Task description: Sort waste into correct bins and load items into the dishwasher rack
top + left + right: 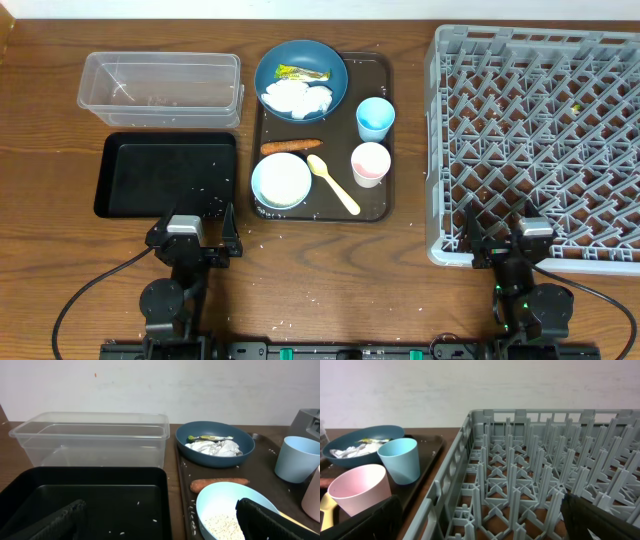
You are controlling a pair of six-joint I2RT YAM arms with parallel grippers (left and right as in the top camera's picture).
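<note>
On the brown serving tray (pixel 385 80), the dark blue plate (pixel 335 80) holds white tissues (pixel 297 98) and a yellow-green wrapper (pixel 300 72). The orange stick (pixel 290 146) lies in front of it. The light blue bowl (pixel 281 180) holds rice grains (pixel 222 525). The pale yellow spoon (pixel 333 183), light blue cup (pixel 375 118) and pink-white cup (pixel 370 163) stand beside it. The clear tub (pixel 160 88) and black tray (pixel 165 175) are at the left, the grey rack (pixel 540 140) at the right. My left gripper (pixel 193 225) is open at the black tray's near edge. My right gripper (pixel 500 238) is open at the rack's near edge.
Loose rice grains lie in the black tray (pixel 90 505) and on the wooden table (pixel 300 270) near the serving tray's front edge. Cables run from both grippers outward to the table's front corners. A pale wall stands behind the table.
</note>
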